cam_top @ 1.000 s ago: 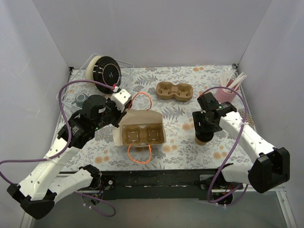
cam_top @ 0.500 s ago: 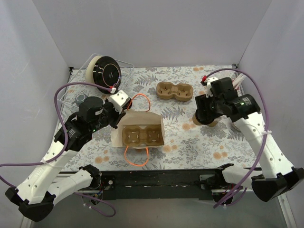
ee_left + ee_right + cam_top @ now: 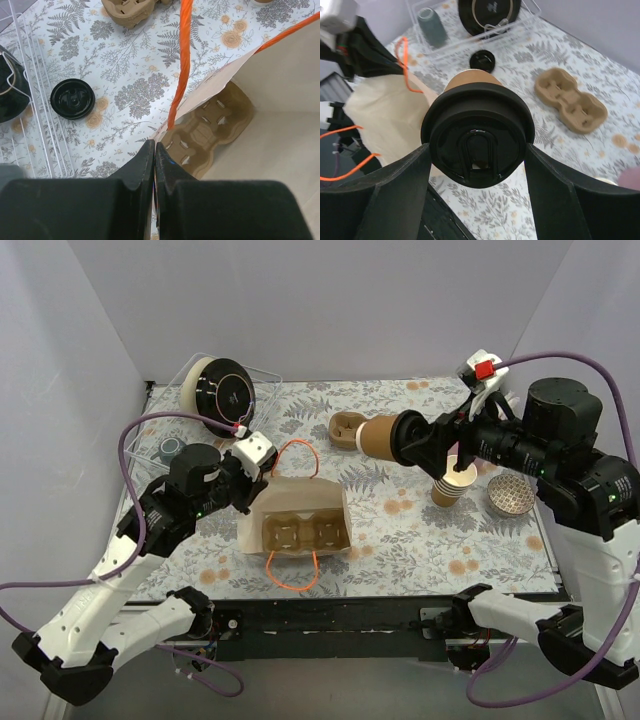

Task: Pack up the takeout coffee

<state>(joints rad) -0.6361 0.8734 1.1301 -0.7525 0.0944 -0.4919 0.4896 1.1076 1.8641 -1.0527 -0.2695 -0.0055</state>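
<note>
Floral-print tablecloth [image 3: 390,530], plain white walls [image 3: 320,310]. Right claw [image 3: 405,438] clamps kraft-brown paper cup with black plastic lid [image 3: 378,436] sideways, off the cloth. Left claw [image 3: 154,150] pinched shut on kraft paper bag [image 3: 300,490] rim; moulded pulp cup carrier [image 3: 300,531] inside, just beyond its tips.

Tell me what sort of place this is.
Probably a mock café takeout station in a plain-walled booth: a lidded takeout coffee, a paper bag holding a cup carrier, spare paper cups.
</note>
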